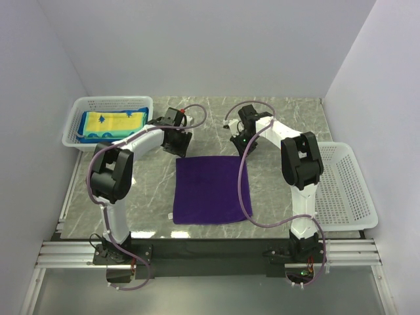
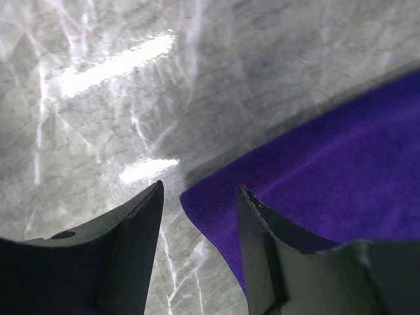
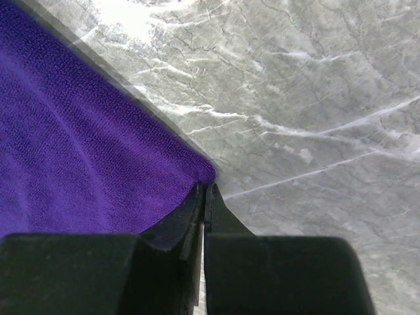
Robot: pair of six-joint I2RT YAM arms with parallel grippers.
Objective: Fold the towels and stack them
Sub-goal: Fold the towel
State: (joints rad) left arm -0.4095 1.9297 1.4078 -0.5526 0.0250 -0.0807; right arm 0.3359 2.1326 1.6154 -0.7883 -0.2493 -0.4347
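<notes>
A purple towel point(image 1: 209, 189) lies flat on the marble table between the arms. My left gripper point(image 1: 177, 142) is at its far left corner. In the left wrist view the gripper point(image 2: 199, 191) is open, its fingers on either side of the towel's point(image 2: 341, 151) corner, close above the table. My right gripper point(image 1: 240, 142) is at the far right corner. In the right wrist view the gripper point(image 3: 205, 188) is shut, its tips pinching the very corner of the towel point(image 3: 79, 144). A yellow towel with a blue border point(image 1: 115, 121) lies folded in the left basket on other towels.
A white mesh basket point(image 1: 79, 111) stands at the far left with the folded towels. A second white mesh basket point(image 1: 351, 187) stands empty at the right edge. The grey marble table point(image 1: 289, 111) runs back to the white walls.
</notes>
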